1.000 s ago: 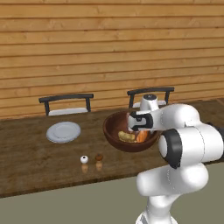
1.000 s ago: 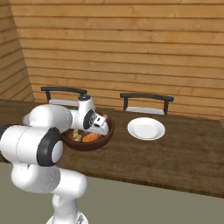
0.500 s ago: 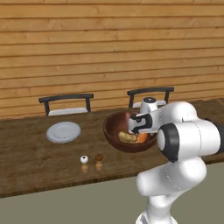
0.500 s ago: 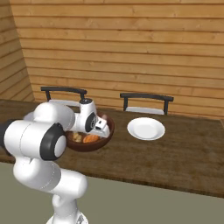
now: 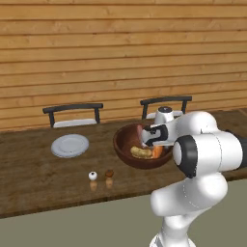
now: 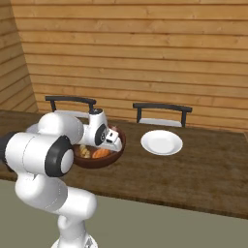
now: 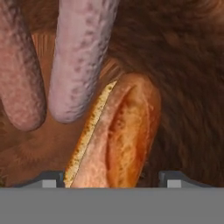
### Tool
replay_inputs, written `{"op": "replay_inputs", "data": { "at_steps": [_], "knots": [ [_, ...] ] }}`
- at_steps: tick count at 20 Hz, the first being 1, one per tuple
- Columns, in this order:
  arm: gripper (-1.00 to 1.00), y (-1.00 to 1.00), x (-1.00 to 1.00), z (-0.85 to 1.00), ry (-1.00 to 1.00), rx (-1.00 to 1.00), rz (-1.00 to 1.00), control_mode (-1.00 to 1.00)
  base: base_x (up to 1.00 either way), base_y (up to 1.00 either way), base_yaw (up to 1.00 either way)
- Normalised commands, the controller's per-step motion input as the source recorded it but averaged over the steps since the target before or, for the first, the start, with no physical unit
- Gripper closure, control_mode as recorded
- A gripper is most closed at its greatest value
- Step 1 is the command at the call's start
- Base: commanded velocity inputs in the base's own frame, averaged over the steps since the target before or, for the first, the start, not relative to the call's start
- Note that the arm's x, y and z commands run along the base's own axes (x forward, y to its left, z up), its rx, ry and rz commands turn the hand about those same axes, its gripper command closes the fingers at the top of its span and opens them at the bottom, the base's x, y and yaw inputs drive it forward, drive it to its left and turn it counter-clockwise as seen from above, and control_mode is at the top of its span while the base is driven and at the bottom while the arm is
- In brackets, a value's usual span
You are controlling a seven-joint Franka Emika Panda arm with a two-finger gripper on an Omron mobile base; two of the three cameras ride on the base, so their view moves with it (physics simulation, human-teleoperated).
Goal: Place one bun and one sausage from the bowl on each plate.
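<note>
A wall of wooden planks backs a long dark wooden surface (image 5: 29,183), with two dark chairs (image 5: 73,114) pushed in on its far side.

In the hand view the orange bun (image 7: 120,135) lies right between the fingers (image 7: 111,180), whose two dark tips show low at either side of it, spread wide with clear room on both sides; they are open and hold nothing. The orange bun's cut face shows as a crumbly yellowish strip along its side. Just beyond the fingertips two sausages (image 7: 81,57) lie side by side, their rounded ends stopping short of the orange bun. All of this sits on the brown inner wall of the bowl (image 7: 188,87).

From the left base view the hand is down inside the bowl (image 5: 123,144), the fingers (image 5: 144,142) low over the yellowish bun (image 5: 141,152) and the orange bun (image 5: 157,152). The right base view shows the same: fingers (image 6: 114,138) at the bowl (image 6: 104,162), with the orange bun (image 6: 101,153) beside them.

Well away from the fingers, one plate (image 5: 70,145) rests near the left chair and another plate (image 6: 162,142) lies before the right chair. Two small shakers (image 5: 101,175), one white and one brown, stand near the front edge.
</note>
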Motion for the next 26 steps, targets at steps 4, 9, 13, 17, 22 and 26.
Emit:
{"op": "replay_inputs", "data": {
  "at_steps": [4, 9, 13, 17, 22, 26],
  "knots": [
    [1.00, 0.00, 0.00, 0.00, 0.00, 0.00, 0.00, -1.00, 0.00, 0.00, 0.00],
    [1.00, 0.00, 0.00, 0.01, 0.00, 0.00, 0.00, -1.00, 0.00, 0.00, 0.00],
    [1.00, -0.04, -0.24, 0.64, -0.07, 0.00, 0.00, -1.00, 0.00, 0.00, 0.00],
    [1.00, -0.52, -0.44, 0.70, 0.00, 0.00, 0.00, -1.00, 0.00, 0.00, 0.00],
    [1.00, -0.93, -0.13, 0.41, 0.00, 0.00, 0.00, -1.00, 0.00, 0.00, 0.00],
    [1.00, -1.00, 0.07, 0.30, 0.02, 0.00, 0.00, -1.00, 0.00, 0.00, 0.00]
  ]
}}
